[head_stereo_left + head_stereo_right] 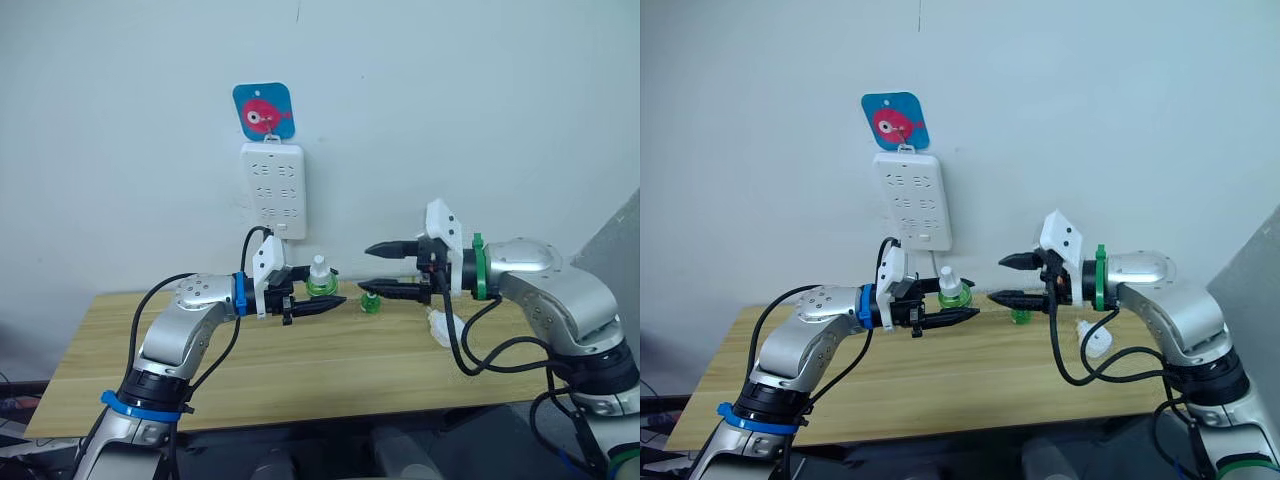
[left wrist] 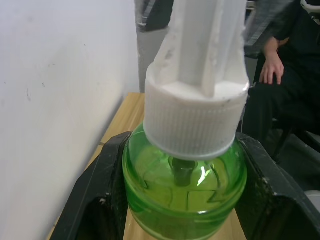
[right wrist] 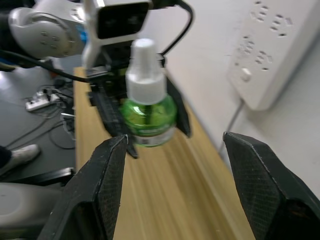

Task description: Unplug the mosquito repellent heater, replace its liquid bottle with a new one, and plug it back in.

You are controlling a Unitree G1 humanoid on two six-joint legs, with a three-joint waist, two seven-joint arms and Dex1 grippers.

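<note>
Left gripper [image 1: 318, 297], sitting just left of centre in the head view, is clamped around a round green liquid bottle with a ribbed white screw cap and tall white wick stem [image 1: 320, 279]; up close its black fingers [image 2: 95, 200] press on both sides of the glass, and the bottom of the bottle is cut off by the frame edge. The right gripper [image 1: 385, 269], right of centre, has its fingers spread wide apart with nothing between them, pointing toward the bottle across a gap. Behind its lower finger there's a small green blob [image 1: 370, 303] on the light wooden tabletop [image 1: 300, 370], probably another bottle, but it's half hidden and too small to call. Same deal with the small white rounded plastic thing [image 1: 439, 326] lying on the table at centre right under the right arm: that looks like the mosquito repellent heater, unplugged, though cable and arm cover a good part of it and I can't make out vent or prongs. The long white multi-socket power strip [image 1: 273, 191] hangs on the wall, upper centre, below a blue square hook plate with a pink fish [image 1: 264, 111]. In the upper right of the left wrist view, a seated person's hand [image 2: 272, 67] and dark-clothed body show, the head cropped off.
</note>
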